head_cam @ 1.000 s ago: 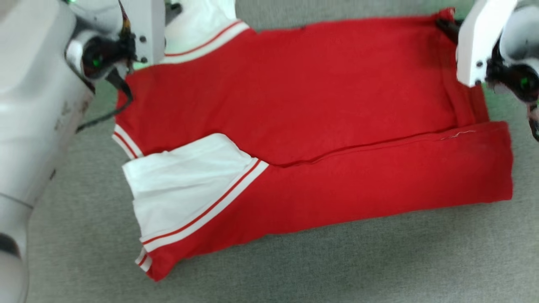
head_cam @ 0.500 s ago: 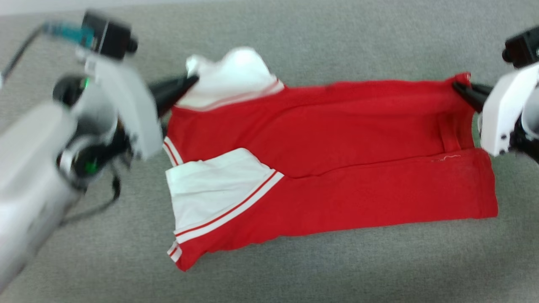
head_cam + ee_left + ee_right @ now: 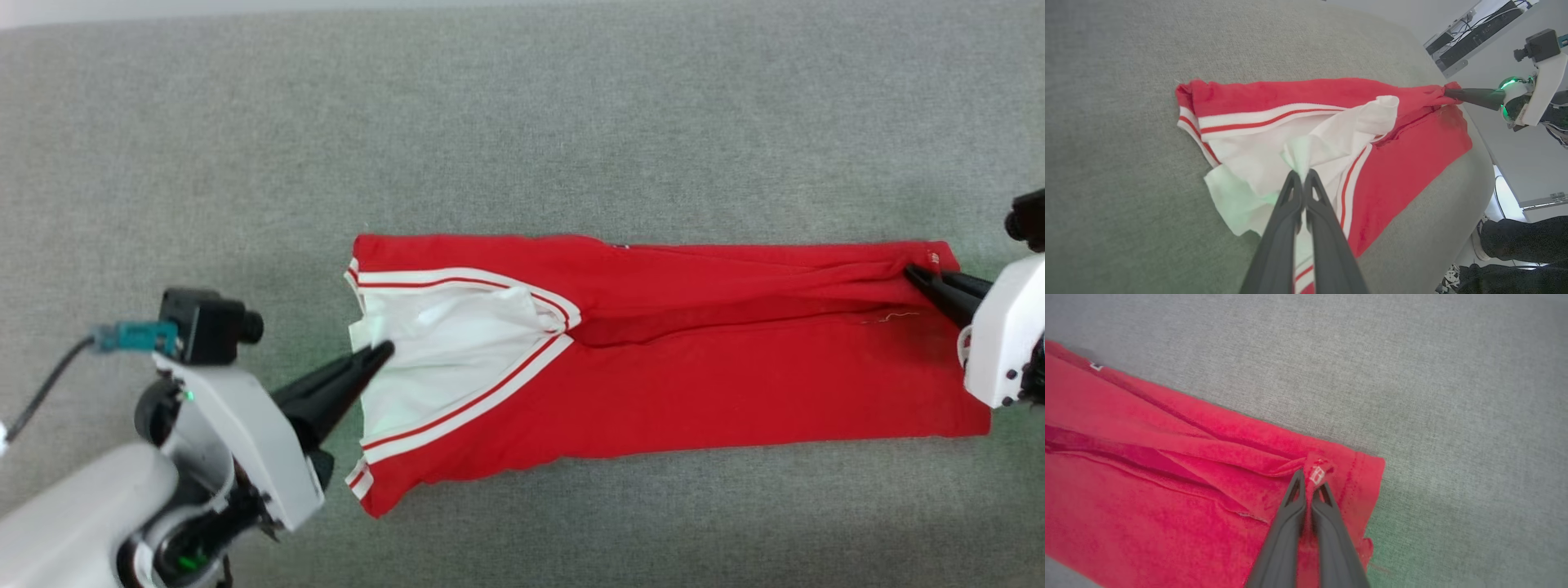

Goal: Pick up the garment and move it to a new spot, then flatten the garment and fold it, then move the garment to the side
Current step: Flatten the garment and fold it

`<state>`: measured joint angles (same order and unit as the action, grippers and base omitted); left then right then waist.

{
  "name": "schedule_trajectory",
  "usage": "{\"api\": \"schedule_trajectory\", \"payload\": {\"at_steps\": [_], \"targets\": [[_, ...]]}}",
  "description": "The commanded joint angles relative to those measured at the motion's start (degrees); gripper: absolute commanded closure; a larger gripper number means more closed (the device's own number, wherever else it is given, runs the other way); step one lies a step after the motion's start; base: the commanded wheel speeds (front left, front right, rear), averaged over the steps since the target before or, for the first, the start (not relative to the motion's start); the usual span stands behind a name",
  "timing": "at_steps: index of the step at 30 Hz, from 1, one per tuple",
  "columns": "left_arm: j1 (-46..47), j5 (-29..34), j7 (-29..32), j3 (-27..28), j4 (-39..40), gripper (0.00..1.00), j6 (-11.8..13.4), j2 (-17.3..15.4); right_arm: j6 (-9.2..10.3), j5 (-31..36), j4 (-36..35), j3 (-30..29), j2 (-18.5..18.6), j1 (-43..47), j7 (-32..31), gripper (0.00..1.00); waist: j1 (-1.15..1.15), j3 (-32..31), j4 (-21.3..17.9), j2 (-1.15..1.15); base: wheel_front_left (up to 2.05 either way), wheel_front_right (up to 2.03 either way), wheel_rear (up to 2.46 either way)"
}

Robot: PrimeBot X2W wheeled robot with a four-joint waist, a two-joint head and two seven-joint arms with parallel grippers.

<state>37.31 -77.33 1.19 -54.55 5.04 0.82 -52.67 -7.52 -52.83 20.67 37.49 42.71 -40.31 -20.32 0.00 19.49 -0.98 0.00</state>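
Firstly, left gripper: two dark fingers pressed together, clamped on a pinch of white sleeve cloth; in the left wrist view the cloth bunches up between the tips.

Right gripper: fingers likewise together, nipping the red hem corner just beside a small white tag; tips seen close in the right wrist view and from afar in the left wrist view.

Garment: red T-shirt, folded lengthwise into a long band, held at both ends.
- Long axis: runs left to right across the head view, from one gripper to the other.
- Sleeve end: toward the robot's left; white sleeve with red-and-white striped trim lies uppermost there.
- Hem end: toward the robot's right.
- Folds: far edge doubled over toward the middle, with creases running along the length.
- Position: lying on the grey fabric surface, about mid-depth in the head view, near edge slanting slightly.

Surroundings: beyond the surface's rounded edge, a person's dark-trousered leg in the left wrist view.
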Motion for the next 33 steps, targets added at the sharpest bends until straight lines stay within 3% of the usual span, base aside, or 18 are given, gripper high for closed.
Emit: {"api": "schedule_trajectory", "payload": {"at_steps": [1, 11, 12, 13, 14, 15, 16, 17, 18, 26, 33], "targets": [[-1.4, -0.1, -1.2, 0.2, 1.1, 1.00, 0.8, -0.3, 0.06, 0.4, -0.5, -1.3, 0.1, 1.7, 0.2, 1.00, 0.00, 0.4, 0.2, 0.00, 0.00, 0.00, 0.00], [-3.0, 2.2, -3.3, -1.8, -2.9, 1.00, 3.5, 4.1, 0.06, 3.8, 0.5, -5.2, -4.3, 6.2, -0.3, 1.00, 0.00, 0.4, 0.0, 0.00, 0.00, 0.00, 0.00], [-3.0, 2.3, -3.3, -1.9, -3.7, 1.00, 3.5, 4.6, 0.06, 4.2, 0.7, -5.5, -4.7, 6.2, -0.3, 0.89, 0.00, 0.3, -0.1, 0.00, 0.00, 0.00, 0.00], [-3.0, 2.5, -3.3, -2.2, -4.3, 1.00, 3.3, 4.9, 0.06, 4.6, 0.8, -5.9, -5.1, 6.3, -0.1, 0.54, 0.00, 0.1, -0.2, 0.00, 0.00, 0.00, 0.00], [-3.1, 2.6, -3.5, -2.3, -4.9, 1.00, 3.2, 5.3, 0.06, 5.0, 0.8, -6.4, -5.4, 6.4, 0.2, 0.10, 0.00, -0.1, -0.4, 0.00, 0.00, 0.00, 0.00], [-3.2, 2.7, -4.0, -2.2, -5.4, 1.00, 3.2, 5.5, 0.06, 5.4, 0.8, -6.8, -5.8, 6.6, 0.4, 0.00, 0.00, -0.4, -0.5, 0.00, 0.00, 0.00, 0.00], [-3.5, 2.8, -4.2, -2.3, -5.8, 0.71, 3.2, 5.6, 0.06, 5.6, 0.6, -7.2, -6.0, 6.8, 0.6, 0.00, 0.00, -0.7, -0.6, 0.00, 0.00, 0.00, 0.00], [-3.7, 2.8, -4.9, -2.1, -6.1, 0.28, 3.2, 5.9, 0.06, 5.5, 0.4, -7.7, -6.3, 7.1, 0.8, 0.00, 0.00, -1.0, -0.7, 0.00, 0.00, 0.00, 0.00], [-4.0, 2.5, -5.5, -1.8, -6.4, 0.00, 3.3, 6.1, 0.06, 5.4, 0.1, -8.4, -6.5, 7.4, 1.0, 0.00, 0.00, -1.4, -0.7, 0.00, 0.00, 0.00, 0.00], [-8.7, 3.5, -13.2, -0.1, -5.8, 0.00, 6.6, 7.2, 0.06, 4.3, -3.6, -13.5, -4.4, 12.4, -1.9, 0.00, 0.00, -4.7, 0.5, 0.00, 0.00, 0.00, 0.00], [-16.2, 6.0, -16.3, 4.5, -4.5, 0.00, 10.0, 12.4, 0.06, 4.0, -4.5, -19.8, -1.7, 18.8, -7.8, 0.00, 0.00, -6.5, 3.9, 0.00, 0.00, 0.00, 0.00]]}}
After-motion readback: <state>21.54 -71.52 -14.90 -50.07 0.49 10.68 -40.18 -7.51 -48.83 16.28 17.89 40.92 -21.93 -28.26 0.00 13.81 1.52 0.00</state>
